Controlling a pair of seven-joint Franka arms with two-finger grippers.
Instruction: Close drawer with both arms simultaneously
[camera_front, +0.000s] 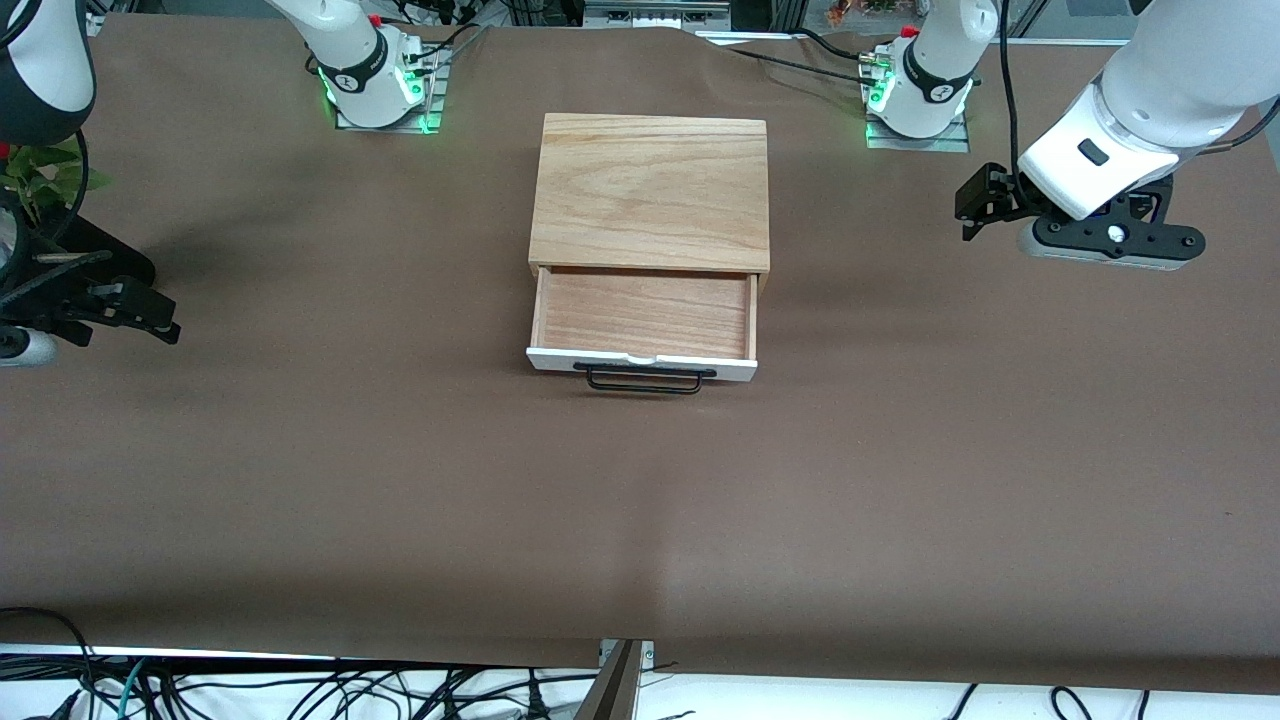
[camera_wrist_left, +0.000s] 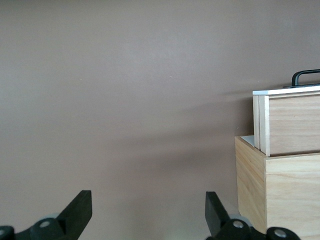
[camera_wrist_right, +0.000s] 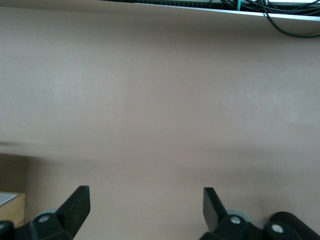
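Nothing closed yet: drawer (camera_front: 642, 325) pulled out of the oak box (camera_front: 650, 192) mid-worktop (camera_front: 900, 480), wire handle (camera_front: 645, 380) untouched, left hand (camera_front: 985, 200) and right hand (camera_front: 110, 310) spread empty, waiting over opposite ends

Brown-covered table (camera_front: 900, 500), cables (camera_front: 300, 690) along its near edge, perhaps floor.
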